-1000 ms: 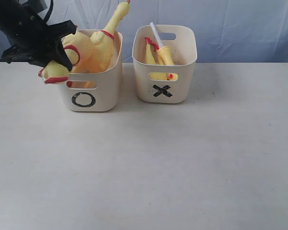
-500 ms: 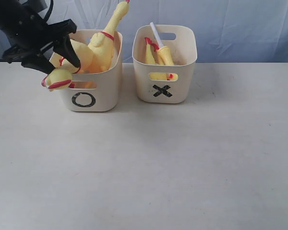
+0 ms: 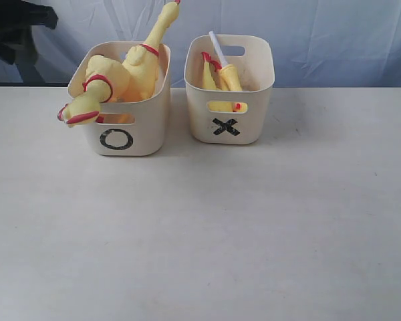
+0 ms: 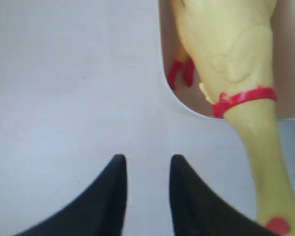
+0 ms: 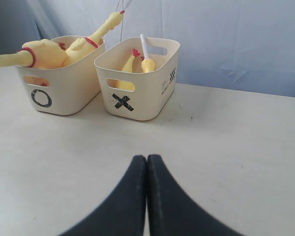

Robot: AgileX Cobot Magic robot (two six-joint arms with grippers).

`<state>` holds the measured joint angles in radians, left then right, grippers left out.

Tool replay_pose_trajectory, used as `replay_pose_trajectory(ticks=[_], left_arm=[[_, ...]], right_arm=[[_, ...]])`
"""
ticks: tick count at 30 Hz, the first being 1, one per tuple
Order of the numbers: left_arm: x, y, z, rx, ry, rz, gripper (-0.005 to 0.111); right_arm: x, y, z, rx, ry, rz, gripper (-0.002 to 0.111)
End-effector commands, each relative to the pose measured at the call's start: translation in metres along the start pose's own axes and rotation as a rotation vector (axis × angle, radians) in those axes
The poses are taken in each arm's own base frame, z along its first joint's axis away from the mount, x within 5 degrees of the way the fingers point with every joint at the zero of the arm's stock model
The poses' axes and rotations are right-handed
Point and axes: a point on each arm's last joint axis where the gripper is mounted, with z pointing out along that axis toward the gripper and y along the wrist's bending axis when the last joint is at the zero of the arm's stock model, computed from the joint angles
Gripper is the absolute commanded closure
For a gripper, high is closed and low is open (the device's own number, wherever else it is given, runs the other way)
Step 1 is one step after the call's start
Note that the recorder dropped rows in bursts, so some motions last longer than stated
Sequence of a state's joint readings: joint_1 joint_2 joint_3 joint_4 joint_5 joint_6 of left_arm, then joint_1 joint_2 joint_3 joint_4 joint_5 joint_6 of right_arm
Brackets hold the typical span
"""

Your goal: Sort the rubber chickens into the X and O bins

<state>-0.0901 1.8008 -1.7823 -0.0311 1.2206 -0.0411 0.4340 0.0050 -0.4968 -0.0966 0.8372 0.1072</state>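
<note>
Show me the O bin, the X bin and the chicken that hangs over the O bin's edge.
O bin point(image 3: 144, 134): exterior view, front wall.
X bin point(image 3: 254, 124): exterior view, front wall.
hanging chicken point(image 3: 88, 100): exterior view, its neck.

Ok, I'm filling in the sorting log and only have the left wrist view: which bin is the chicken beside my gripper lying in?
Observer: That chicken lies in the O bin; the exterior view shows the mark.
Operator: Anything else in it?
Observer: A second chicken, its neck sticking up above the rim.
Operator: And the other bin?
Observer: The X bin holds a third chicken.
</note>
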Motion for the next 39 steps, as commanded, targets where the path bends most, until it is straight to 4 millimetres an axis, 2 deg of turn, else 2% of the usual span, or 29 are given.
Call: replay_pose_trajectory(ticks=[1,5,7,10,20,29,35,39], left_arm=[[0.002,0.005,-0.028,-0.047,-0.068,0.005,0.106],[0.019,0.007,-0.053,-0.07,-0.145,-0.012,0.106],[0.029,0.009,-0.058,-0.086,-0.172,-0.025,0.106],[0.057,0.01,-0.069,-0.083,-0.221,-0.033,0.106],[0.132,0.007,-0.082,0.001,-0.376,-0.094,0.106],[0.195,0.002,-0.096,0.118,-0.634,-0.108,0.106],[0.225,0.005,-0.104,0.128,-0.81,-0.088,0.106],[0.234,0.007,-0.106,0.124,-0.976,-0.079,0.106]], right_arm=[[0.001,0.0,0.0,0.007,-0.005,-0.003,0.108],[0.001,0.0,0.0,0.007,-0.005,-0.003,0.108],[0.001,0.0,0.0,0.007,-0.005,-0.003,0.108],[0.001,0.0,0.0,0.007,-0.005,-0.003,0.108],[0.001,0.0,0.0,0.006,-0.005,-0.004,0.108],[0.001,0.0,0.0,0.006,-0.005,-0.001,0.108],[0.001,0.0,0.0,0.006,-0.005,-0.001,0.108],[0.001,0.0,0.0,0.006,-0.005,-0.001,0.108]])
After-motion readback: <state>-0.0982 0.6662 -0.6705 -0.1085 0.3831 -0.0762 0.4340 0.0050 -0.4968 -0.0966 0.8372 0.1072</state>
